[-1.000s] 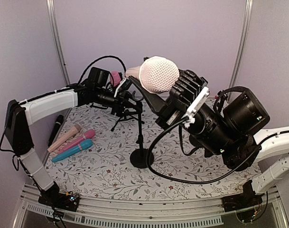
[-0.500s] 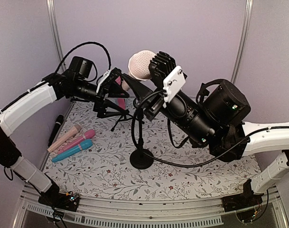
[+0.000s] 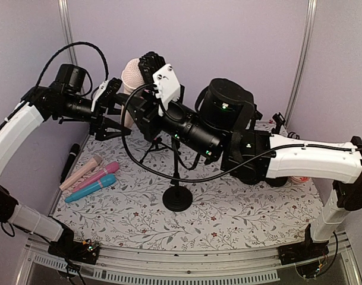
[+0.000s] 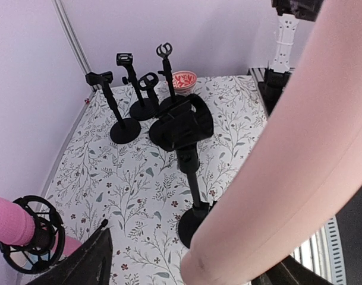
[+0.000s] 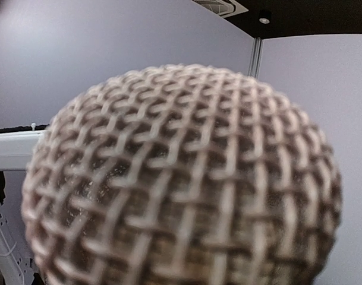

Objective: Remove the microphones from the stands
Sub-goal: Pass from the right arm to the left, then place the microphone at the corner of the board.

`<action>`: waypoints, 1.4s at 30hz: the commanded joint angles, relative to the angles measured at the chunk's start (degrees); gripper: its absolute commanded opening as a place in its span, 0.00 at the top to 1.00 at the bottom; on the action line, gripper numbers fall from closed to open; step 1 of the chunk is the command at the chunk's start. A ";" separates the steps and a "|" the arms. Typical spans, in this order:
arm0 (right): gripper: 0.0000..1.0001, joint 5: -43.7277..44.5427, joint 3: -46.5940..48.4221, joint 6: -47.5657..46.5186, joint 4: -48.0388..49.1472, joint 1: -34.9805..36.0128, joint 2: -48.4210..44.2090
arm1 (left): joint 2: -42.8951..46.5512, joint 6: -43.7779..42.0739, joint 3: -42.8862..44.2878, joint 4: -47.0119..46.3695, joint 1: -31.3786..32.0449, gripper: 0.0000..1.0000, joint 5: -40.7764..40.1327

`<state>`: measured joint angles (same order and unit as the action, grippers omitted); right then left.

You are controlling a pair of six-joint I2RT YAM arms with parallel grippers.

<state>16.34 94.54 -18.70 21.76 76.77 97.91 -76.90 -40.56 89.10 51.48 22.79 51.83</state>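
The beige microphone is off its stand and high in the air; its mesh head point(image 3: 131, 72) fills the right wrist view point(image 5: 186, 178). My right gripper point(image 3: 147, 64) is shut on it just behind the head. Its smooth handle point(image 4: 299, 154) runs down between my left gripper's fingers point(image 4: 79, 267). The left gripper point(image 3: 116, 108) is open around the handle, with a gap on one side. The black stand point(image 3: 178, 199) is on the mat below, and its clip point(image 4: 183, 122) is empty.
A pink microphone in a shock mount point(image 4: 20, 228) is on a tripod point(image 3: 157, 145). Black point(image 3: 69, 160), beige point(image 3: 79, 172), pink point(image 3: 98, 174) and blue point(image 3: 91, 189) microphones lie at the left. Four empty stands point(image 4: 139, 98) and a red bowl point(image 4: 183, 79) are at the far side.
My right gripper has carried the microphone a little down and to the left, away from the stand. My left gripper has moved left with it and up, beside the handle.
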 commanded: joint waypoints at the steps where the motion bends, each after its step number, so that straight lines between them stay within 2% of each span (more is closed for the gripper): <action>1: 0.95 -2.79 2.75 7.32 -3.72 -0.85 3.43 | 1.45 -2.17 2.34 3.52 -0.18 0.22 4.02; 8: 0.95 -3.95 3.64 10.79 -2.65 -2.02 5.35 | 3.13 -4.70 1.55 6.33 -0.20 0.37 7.80; 11: 0.95 -5.06 4.35 12.52 -2.24 -2.32 6.47 | 3.41 -4.86 0.85 6.01 -0.20 0.49 9.33; 13: 0.95 -6.46 4.40 13.54 -1.15 -2.38 6.81 | 3.64 -5.01 0.25 5.88 -0.20 0.63 10.42; 14: 0.94 -7.09 4.53 14.03 -0.71 -2.34 7.16 | 3.73 -5.12 -0.36 5.88 -0.20 0.68 10.74; 18: 0.91 -8.54 5.46 14.98 -0.06 -2.33 8.28 | 4.04 -5.90 -2.08 5.68 -0.19 0.72 10.94; 21: 0.79 -8.41 5.57 15.09 0.35 -2.33 8.60 | 4.50 -6.92 -3.59 5.78 -0.19 0.89 10.70; 23: 0.58 -8.19 5.51 14.96 0.62 -2.36 8.30 | 4.94 -7.50 -4.74 5.81 -0.22 0.99 9.70; 24: 0.41 -7.53 5.37 14.65 0.59 -2.31 7.95 | 5.11 -7.29 -5.14 5.72 -0.26 1.00 8.71; 25: 0.31 -6.23 5.01 14.50 0.64 -2.33 7.21 | 5.29 -7.08 -5.36 5.84 -0.37 1.00 7.35; 27: 0.16 -3.76 3.18 13.87 1.19 -2.35 4.76 | 5.97 -7.65 -6.10 7.15 -1.77 1.00 3.89; 28: 0.11 -2.51 2.10 13.06 1.42 -2.36 3.37 | 6.36 -8.22 -6.72 7.83 -2.80 1.00 1.99; 32: 0.02 2.90 -3.07 10.73 1.29 -2.41 -3.46 | 7.99 -11.02 -11.83 9.26 -8.54 1.00 -5.70; 36: 0.00 7.73 -9.13 10.66 0.91 -2.40 -11.04 | 8.28 -15.31 -21.45 9.09 -14.46 1.00 -13.09; 42: 0.00 14.80 -15.17 16.16 -7.34 -3.42 -18.48 | 7.93 -15.94 -38.08 -0.04 -15.52 1.00 -27.15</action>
<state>24.23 82.76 -6.63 20.36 74.19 82.89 -69.01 -54.59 59.27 57.58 7.57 35.88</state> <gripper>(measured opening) 0.997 0.338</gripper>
